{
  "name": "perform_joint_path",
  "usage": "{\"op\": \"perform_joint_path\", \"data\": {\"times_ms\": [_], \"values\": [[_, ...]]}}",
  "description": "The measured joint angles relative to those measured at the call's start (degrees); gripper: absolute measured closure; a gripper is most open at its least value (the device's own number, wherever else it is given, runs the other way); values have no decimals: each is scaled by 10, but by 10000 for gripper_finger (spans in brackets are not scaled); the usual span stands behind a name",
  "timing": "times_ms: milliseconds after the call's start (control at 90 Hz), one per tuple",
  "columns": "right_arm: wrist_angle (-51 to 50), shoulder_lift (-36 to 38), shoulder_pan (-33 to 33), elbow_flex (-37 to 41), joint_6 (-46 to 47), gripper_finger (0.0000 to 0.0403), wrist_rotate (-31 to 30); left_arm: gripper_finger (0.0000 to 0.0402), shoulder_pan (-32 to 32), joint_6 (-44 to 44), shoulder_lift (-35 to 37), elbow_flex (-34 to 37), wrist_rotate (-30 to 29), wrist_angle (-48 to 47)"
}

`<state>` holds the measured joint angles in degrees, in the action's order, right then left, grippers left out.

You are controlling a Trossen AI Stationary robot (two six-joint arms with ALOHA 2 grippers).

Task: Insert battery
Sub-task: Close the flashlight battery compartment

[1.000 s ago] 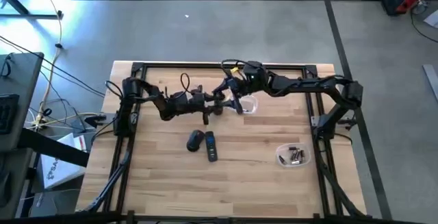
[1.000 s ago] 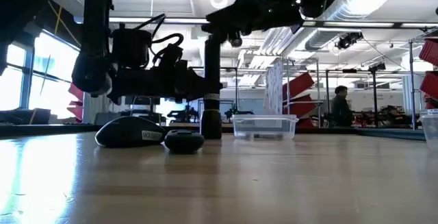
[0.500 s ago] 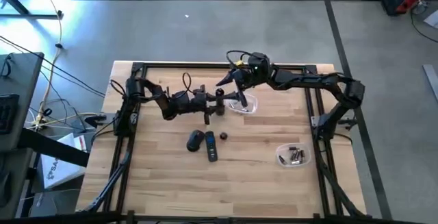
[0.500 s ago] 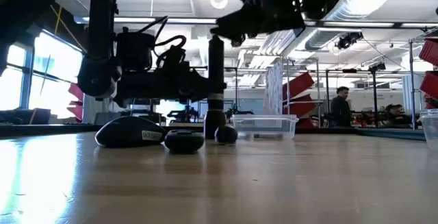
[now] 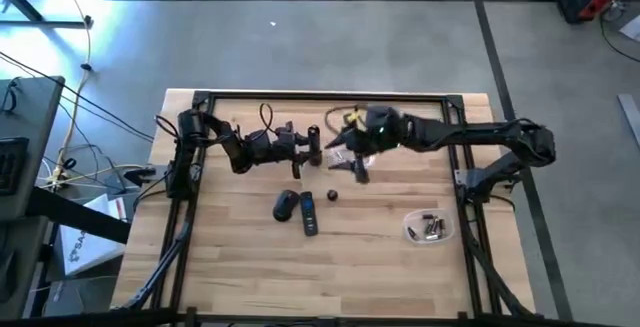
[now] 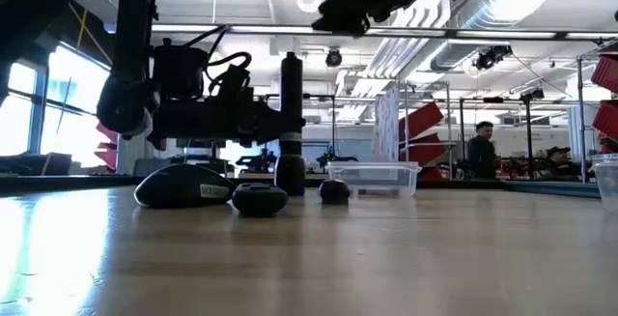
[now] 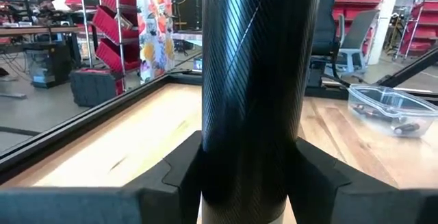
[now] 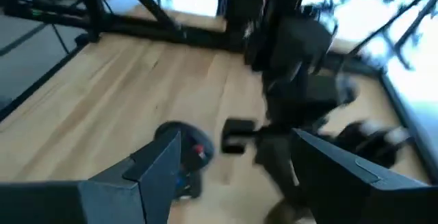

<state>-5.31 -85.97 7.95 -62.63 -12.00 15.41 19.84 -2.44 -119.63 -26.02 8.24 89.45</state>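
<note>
left gripper (image 6: pixel 280 123): holds a black cylinder (image 6: pixel 291 123) upright above the table (image 6: pixel 319 258) | mouse (image 6: pixel 182 186), small dark cover (image 6: pixel 259 199) and round cap (image 6: pixel 334 191) lie on the wood | clear container (image 6: pixel 373 178) behind | 2 people (image 6: pixel 480 149) far back

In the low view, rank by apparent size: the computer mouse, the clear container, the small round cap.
1. Computer mouse, though it sits nearer the camera.
2. Clear container, farther back, so its true size is unsure.
3. Small round cap, clearly smallest.
</note>
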Motion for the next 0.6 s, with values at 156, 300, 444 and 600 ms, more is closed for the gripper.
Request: {"op": "perform_joint_path", "data": {"times_ms": [156,300,444,600], "values": [[134,-36,-47,86,79,162,-9,264,-8,2,30,36,-2,0],[329,-40,-76,202,133,162,-93,264,-15,2,50,67,-6,0],[439,-41,-102,291,148,162,-184,264,-17,-6,51,68,-3,0],[506,-41,-121,341,147,162,-229,264,-23,-8,51,66,2,1]]}}
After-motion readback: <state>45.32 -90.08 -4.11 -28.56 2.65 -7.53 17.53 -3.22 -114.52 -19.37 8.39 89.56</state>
